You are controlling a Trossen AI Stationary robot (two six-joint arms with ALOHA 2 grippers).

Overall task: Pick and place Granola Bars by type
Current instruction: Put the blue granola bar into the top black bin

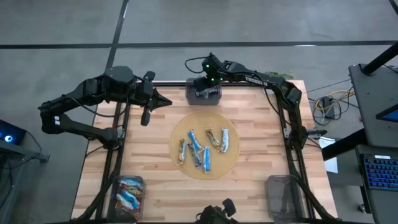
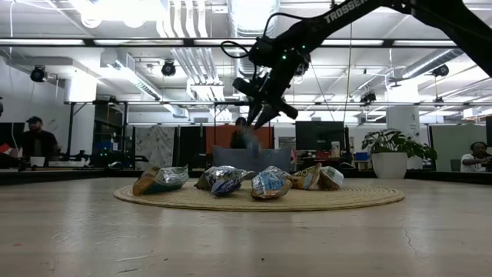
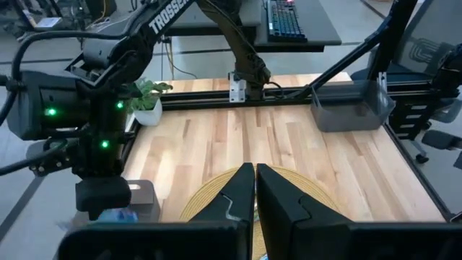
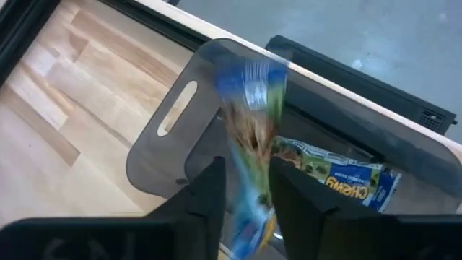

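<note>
Several foil-wrapped granola bars [image 1: 205, 146] lie on a round woven mat [image 1: 180, 127] at mid-table; the low view shows them side by side. My right gripper [image 4: 247, 195] hangs open over the grey bin [image 4: 166, 144] at the far edge's middle [image 1: 214, 99]. A blue and green bar [image 4: 249, 130] shows blurred between its fingers, above the bin's opening. Another bar [image 4: 339, 177] lies flat inside that bin. My left gripper [image 3: 255, 195] is shut on nothing and hovers above the far left of the table [image 1: 165, 101]. My right gripper points slanting down into the bin, one finger [image 4: 206, 191] on each side of the blurred bar's lower part [image 4: 249, 180]. I cannot tell whether the fingers touch the bar. The bar stands roughly upright, clear of the bin's floor.
A bin holding bars [image 1: 129, 194] stands at the near left corner, and another grey bin [image 1: 285, 193] at the near right. A potted plant [image 3: 148, 97] sits past the far right corner. People sit in the room behind the table [image 2: 34, 138].
</note>
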